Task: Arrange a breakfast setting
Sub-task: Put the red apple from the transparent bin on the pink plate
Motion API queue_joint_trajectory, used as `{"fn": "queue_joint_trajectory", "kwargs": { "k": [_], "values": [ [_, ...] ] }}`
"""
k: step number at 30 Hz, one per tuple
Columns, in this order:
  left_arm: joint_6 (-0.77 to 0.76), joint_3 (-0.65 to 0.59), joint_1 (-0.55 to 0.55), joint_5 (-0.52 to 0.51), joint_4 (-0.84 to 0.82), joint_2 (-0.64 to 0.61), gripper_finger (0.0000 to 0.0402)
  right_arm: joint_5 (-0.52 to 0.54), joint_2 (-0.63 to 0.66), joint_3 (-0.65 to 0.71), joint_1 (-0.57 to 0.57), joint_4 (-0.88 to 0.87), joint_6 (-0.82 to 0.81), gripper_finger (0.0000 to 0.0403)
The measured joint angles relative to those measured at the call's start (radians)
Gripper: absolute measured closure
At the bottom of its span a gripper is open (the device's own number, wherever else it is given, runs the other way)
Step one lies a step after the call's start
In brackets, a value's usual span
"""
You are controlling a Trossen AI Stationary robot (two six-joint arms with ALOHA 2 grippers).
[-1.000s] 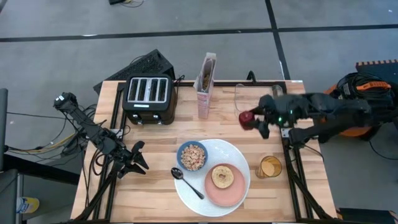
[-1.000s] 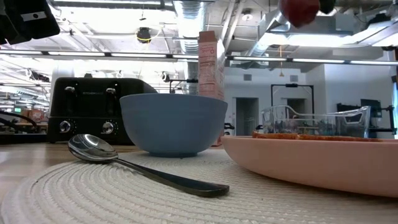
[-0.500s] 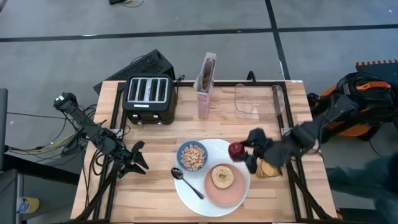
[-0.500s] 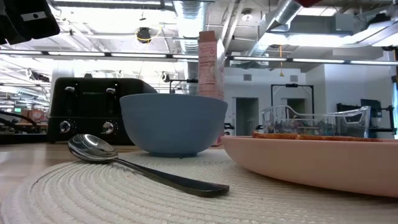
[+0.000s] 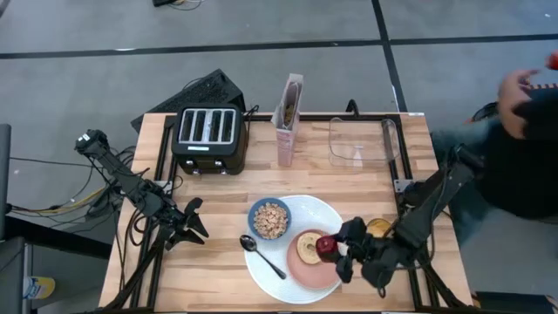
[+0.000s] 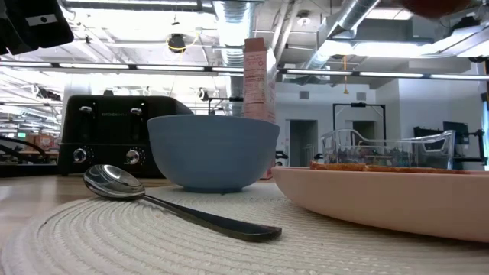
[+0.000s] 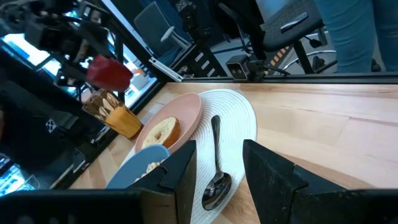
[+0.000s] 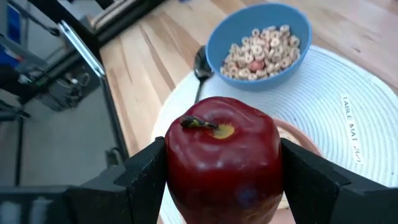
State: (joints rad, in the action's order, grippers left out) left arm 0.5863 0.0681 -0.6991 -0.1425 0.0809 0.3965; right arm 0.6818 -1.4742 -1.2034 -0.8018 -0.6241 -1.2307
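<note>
My right gripper (image 5: 331,249) is shut on a red apple (image 8: 221,155), held above the pink plate (image 5: 307,269). A toasted bagel half (image 5: 309,247) lies on that plate. The pink plate, a blue bowl of cereal (image 5: 269,219) and a black spoon (image 5: 261,255) rest on the large round white table mat (image 5: 324,212). The apple also shows in the left wrist view (image 7: 109,71). My left gripper (image 5: 193,218) is open and empty at the table's left edge. My right gripper pinches the apple by its two opposite sides (image 8: 174,162) between its two fingers (image 8: 308,180). The fingers come slanting from the table's near right. The apple is lifted clear above the pink plate, its stem (image 8: 198,123) on top.
A black toaster (image 5: 207,138), a tall cereal box (image 5: 289,118) and a clear container (image 5: 362,142) stand along the far side. A glass of orange drink (image 5: 377,228) stands right of the white table mat, partly under my right arm. A person (image 5: 523,131) is beyond the table's right edge.
My right gripper has carried the apple from beside the clear container at the far right toward the near edge and leftward. It is now over the pink plate. It has stayed shut on the apple. A person has come into view at the right.
</note>
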Motion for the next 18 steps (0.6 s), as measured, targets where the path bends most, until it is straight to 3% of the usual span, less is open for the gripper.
{"fn": "queue_joint_trajectory", "kwargs": {
  "k": [18],
  "values": [
    [0.000,0.000,0.000,0.000,0.000,0.000,0.0281,0.001,-0.283,0.000,-0.058,0.099,-0.020,0.0121]
  ]
}}
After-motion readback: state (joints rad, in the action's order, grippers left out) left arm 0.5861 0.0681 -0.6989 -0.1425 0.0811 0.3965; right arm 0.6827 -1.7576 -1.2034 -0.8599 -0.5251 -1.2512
